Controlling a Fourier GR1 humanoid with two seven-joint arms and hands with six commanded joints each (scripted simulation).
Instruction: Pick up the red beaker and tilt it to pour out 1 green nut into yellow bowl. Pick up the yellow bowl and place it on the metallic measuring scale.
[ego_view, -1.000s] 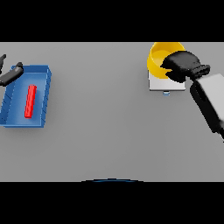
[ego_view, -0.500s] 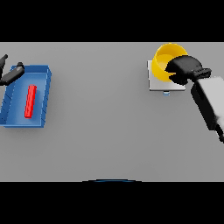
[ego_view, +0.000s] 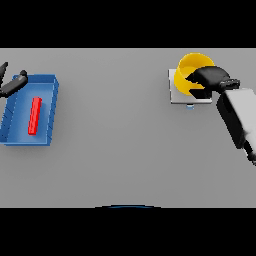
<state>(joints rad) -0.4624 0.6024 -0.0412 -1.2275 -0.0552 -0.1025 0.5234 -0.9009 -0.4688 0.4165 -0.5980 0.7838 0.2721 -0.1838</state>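
Right hand (ego_view: 207, 79) curls round the near rim of the yellow bowl (ego_view: 192, 70), which sits on the metallic scale (ego_view: 175, 92) by the table's (ego_view: 125, 150) far right edge. Placement looks nearly done; only letting go seems left. Left hand (ego_view: 11, 86) idles at the left edge beside the blue tray (ego_view: 47, 87); I cannot tell its fingers.

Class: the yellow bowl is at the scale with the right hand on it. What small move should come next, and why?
Probably release: open the right hand and lift away. The yellow bowl already appears to sit on the metallic scale, with the fingers curled over its rim.
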